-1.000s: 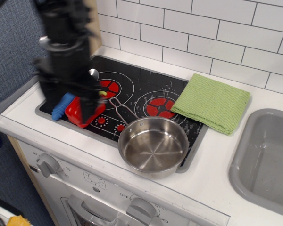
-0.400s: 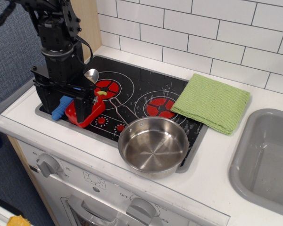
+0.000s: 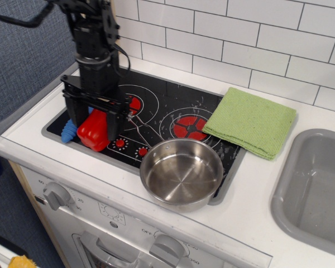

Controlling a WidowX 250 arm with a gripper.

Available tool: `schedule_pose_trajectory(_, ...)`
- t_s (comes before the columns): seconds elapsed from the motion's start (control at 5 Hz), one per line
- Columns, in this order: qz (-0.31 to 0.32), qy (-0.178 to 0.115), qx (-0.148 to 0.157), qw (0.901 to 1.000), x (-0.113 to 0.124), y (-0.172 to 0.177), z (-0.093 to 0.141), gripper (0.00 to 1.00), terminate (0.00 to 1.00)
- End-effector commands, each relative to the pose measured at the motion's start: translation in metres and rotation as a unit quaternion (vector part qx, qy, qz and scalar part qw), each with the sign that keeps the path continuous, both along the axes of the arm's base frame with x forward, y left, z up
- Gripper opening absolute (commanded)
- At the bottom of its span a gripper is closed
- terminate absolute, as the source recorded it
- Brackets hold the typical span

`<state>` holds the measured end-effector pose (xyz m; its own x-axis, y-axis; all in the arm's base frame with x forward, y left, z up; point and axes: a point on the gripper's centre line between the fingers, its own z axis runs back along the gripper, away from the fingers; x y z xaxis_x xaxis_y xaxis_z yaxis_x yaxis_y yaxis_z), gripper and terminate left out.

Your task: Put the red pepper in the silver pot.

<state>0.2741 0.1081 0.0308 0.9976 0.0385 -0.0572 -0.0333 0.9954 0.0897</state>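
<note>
The red pepper (image 3: pixel 92 134) lies on the front left of the black stovetop, its stem hidden. My gripper (image 3: pixel 96 121) stands right over it, jaws wide apart. One finger is at the pepper's left and the other at its right, with gaps showing, so it is open around the pepper. The silver pot (image 3: pixel 181 173) sits empty at the stovetop's front edge, to the right of the pepper. Its thin handle (image 3: pixel 140 127) points back left toward the gripper.
A blue toy (image 3: pixel 70 132) lies just left of the pepper, partly behind a finger. A green cloth (image 3: pixel 251 120) lies at the back right of the stovetop (image 3: pixel 167 103). A grey sink basin (image 3: pixel 315 184) is at the far right. A tiled wall stands behind.
My arm has moved right and now stands over the pepper, with its fingers on either side. The pepper has shifted a little, and the metal spoon seen earlier is now hidden.
</note>
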Motion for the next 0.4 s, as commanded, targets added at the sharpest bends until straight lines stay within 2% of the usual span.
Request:
schedule_pose_trajectory(0.0,-0.006,-0.010,0.009,0.9999,0.008,-0.007,0.006,0.00,0.00)
schedule_pose_trajectory(0.2,0.000,-0.021,0.030,0.9993,0.007,-0.010,0.023,0.00,0.00)
